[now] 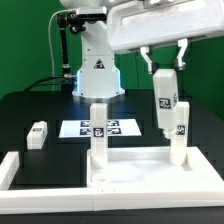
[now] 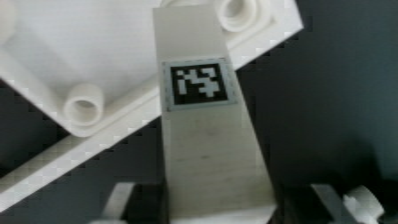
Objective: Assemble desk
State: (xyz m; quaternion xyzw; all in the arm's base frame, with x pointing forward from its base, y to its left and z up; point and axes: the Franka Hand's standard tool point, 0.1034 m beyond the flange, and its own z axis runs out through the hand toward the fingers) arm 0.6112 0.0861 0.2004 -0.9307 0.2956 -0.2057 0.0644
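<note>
So that it can drop into a corner hole [image 2: 80, 105], our pincer [image 1: 166, 70] grips the short white square leg post [image 1: 165, 95] upright over the white rimmed panel [image 1: 140, 175].

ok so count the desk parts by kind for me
leg posts: 4 (2 upright on the panel, 1 in the gripper, 1 lying on the table)
panel: 1
total: 5

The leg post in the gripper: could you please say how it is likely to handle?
The leg post looks stiff: straight, square-sided white plastic. Probably light, since the gripper holds it by one end alone. Smooth faces might slip; tall and narrow, it would likely tip if stood loose.
</note>
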